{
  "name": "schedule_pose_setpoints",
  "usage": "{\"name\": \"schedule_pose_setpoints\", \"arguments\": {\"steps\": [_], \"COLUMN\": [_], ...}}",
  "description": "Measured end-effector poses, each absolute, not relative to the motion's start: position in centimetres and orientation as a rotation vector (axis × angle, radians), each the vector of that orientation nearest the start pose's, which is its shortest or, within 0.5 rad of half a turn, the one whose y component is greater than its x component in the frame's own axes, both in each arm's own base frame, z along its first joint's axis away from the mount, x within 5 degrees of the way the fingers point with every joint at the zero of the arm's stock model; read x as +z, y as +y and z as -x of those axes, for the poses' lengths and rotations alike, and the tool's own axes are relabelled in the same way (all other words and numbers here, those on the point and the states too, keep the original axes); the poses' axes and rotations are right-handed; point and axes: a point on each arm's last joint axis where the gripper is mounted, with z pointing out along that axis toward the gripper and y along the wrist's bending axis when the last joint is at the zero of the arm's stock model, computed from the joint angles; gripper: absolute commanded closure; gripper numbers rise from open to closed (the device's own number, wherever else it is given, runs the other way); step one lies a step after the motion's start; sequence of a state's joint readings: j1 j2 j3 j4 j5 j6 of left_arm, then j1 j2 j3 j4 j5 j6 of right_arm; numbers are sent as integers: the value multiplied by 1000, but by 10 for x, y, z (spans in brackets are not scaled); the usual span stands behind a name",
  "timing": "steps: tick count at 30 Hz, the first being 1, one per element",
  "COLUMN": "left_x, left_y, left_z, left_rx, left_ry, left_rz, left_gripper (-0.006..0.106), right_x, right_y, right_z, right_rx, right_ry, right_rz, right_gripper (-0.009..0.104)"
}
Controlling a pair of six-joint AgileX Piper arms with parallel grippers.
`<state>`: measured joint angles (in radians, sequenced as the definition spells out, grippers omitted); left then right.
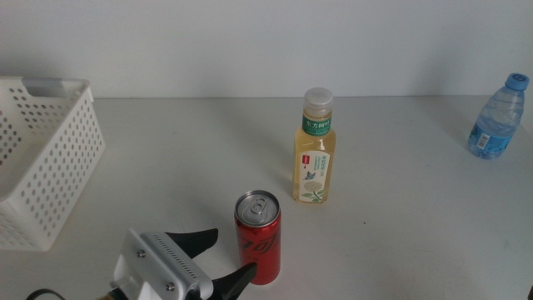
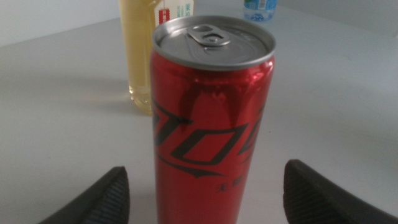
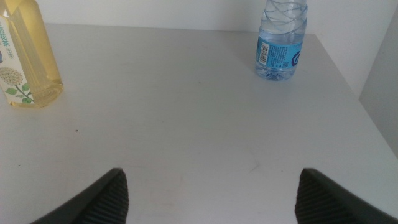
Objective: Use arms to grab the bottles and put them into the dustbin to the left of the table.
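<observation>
Left gripper [image 1: 226, 257] hangs at the table's [image 1: 400, 250] near edge, jaws spread, red can [image 1: 258, 237] upright just ahead of the tips, not yet touched. I judge it best to advance squarely, then close mid-can. Right gripper [image 3: 211, 193] waits, spread, over bare table.

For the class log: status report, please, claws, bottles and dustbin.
Left claw open, just short of red can. Right claw open, waiting. Tea bottle, water bottle upright; dustbin at left, nothing blocking.

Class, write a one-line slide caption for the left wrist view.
Open left tool lined up on an upright red soda can, with the tea bottle behind.
</observation>
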<state>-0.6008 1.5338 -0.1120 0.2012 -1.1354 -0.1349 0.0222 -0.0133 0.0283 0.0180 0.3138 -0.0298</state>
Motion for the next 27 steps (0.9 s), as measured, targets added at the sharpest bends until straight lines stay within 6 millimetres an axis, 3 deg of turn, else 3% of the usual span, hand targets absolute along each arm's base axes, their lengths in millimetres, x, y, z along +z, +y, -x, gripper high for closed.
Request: {"name": "schedule_pose_setpoints", "arguments": {"steps": [13,22,25,27], "left_x": [137,118,115,115], "left_y": [-152,-169,-172,-172], "left_z": [-186,-207,-211,-212], "left_rx": [-660,-679,-679,-682], "left_ry": [1717,1759,1764,1760], "left_rz": [-669,-677,-677,-681], "left_gripper": [19,19,27,40], "right_x": [176,176,176,176], "right_y": [2,2,2,2], "right_z": [-54,-54,-54,-54], "right_rx": [12,12,12,12], "right_ry": [1812,1812,1812,1812], "right_rz": [36,36,36,36], "right_gripper": [25,25,25,25]}}
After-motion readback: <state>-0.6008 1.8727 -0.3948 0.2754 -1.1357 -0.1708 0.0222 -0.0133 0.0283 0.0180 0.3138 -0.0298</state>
